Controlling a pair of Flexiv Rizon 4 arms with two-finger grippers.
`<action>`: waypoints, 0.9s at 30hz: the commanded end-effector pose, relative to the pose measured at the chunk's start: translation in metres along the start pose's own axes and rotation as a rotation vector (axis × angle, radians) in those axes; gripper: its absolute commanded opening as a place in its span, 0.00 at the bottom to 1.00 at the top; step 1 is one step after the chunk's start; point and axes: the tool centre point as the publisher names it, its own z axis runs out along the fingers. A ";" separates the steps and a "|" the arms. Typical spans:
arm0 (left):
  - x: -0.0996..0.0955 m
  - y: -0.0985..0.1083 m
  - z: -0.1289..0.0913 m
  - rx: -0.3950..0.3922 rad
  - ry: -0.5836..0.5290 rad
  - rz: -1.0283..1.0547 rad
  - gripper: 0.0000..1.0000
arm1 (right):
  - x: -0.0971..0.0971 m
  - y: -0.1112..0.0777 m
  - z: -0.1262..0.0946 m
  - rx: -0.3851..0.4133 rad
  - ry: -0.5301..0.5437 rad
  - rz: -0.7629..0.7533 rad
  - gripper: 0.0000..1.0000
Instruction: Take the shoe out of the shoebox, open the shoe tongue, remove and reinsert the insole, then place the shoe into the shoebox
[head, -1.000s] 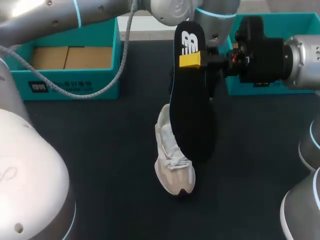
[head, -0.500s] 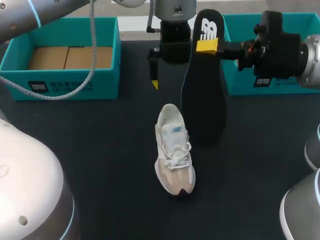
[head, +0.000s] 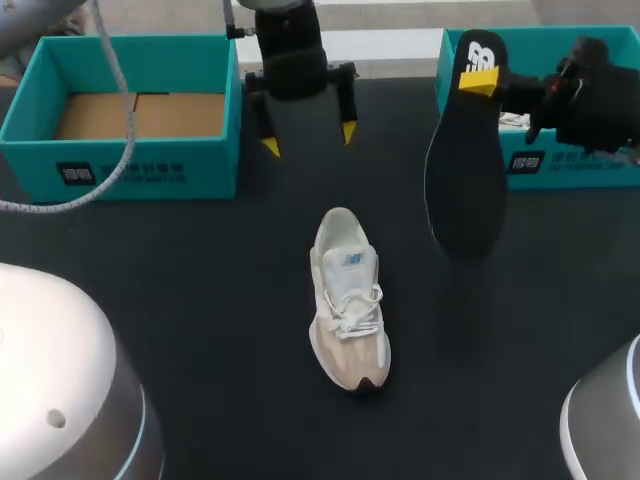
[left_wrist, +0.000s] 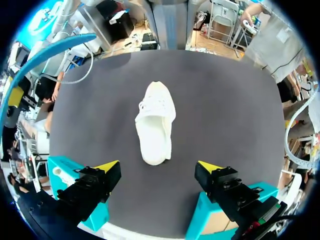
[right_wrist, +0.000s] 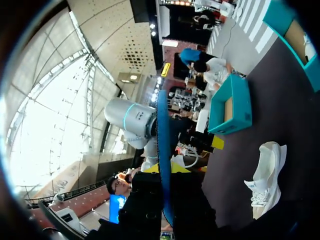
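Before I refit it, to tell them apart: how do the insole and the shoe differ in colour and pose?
The insole is black; the shoe is white with a beige toe. The insole hangs in the air, pinched at its heel end by the right gripper; the shoe sits on the table, touched by no gripper. Neither is in a shoebox.

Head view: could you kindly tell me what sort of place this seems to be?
Likely a robot test bench: a dark table, a teal left shoebox and right shoebox, and a white shoe.
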 end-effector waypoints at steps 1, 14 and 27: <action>0.017 -0.012 -0.013 -0.043 -0.345 0.001 1.00 | -0.014 0.029 0.013 0.033 0.007 0.011 0.00; 0.015 -0.011 -0.018 -0.013 -0.222 -0.012 1.00 | -0.019 0.033 0.012 0.023 -0.016 0.031 0.00; 0.014 -0.023 -0.014 -0.042 -0.777 0.128 1.00 | -0.029 0.047 0.027 0.071 0.039 0.112 0.00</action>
